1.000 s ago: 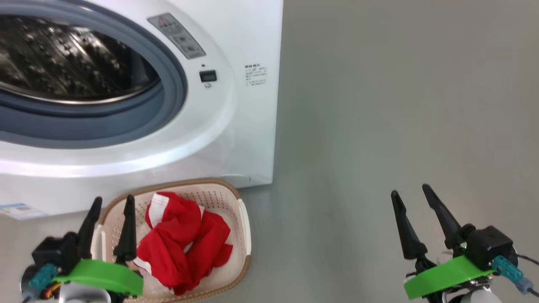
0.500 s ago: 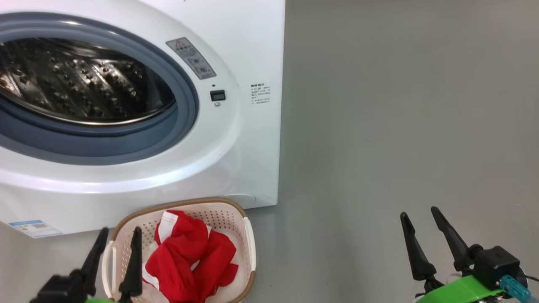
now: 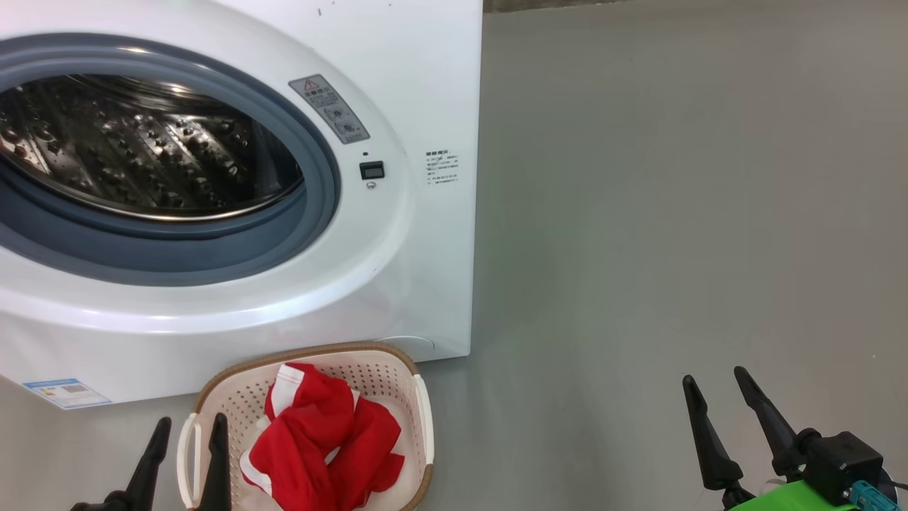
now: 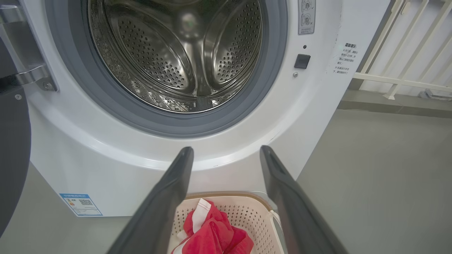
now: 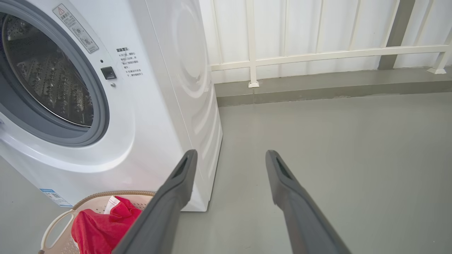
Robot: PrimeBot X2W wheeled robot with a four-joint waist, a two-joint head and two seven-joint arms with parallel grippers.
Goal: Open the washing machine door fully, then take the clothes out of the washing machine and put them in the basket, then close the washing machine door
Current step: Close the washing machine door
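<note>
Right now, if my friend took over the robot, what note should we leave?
Tools: left tool open, holding nothing, near the basket; right tool open, holding nothing, over the floor.
Things: the red clothes lie in the basket, in front of the washing machine.
Done: the door is swung open at the left; the drum looks empty.
Left: put the red clothes in the drum, then close the door.

Head camera looks forward and down from above at the front of the washing machine [image 3: 436,78] and the basket [image 3: 369,369] on the floor [image 3: 674,213]. Left wrist camera, low and close, faces the drum [image 4: 183,63] squarely. Right wrist camera, farther right, sees the machine's corner obliquely. All share machine and basket.
</note>
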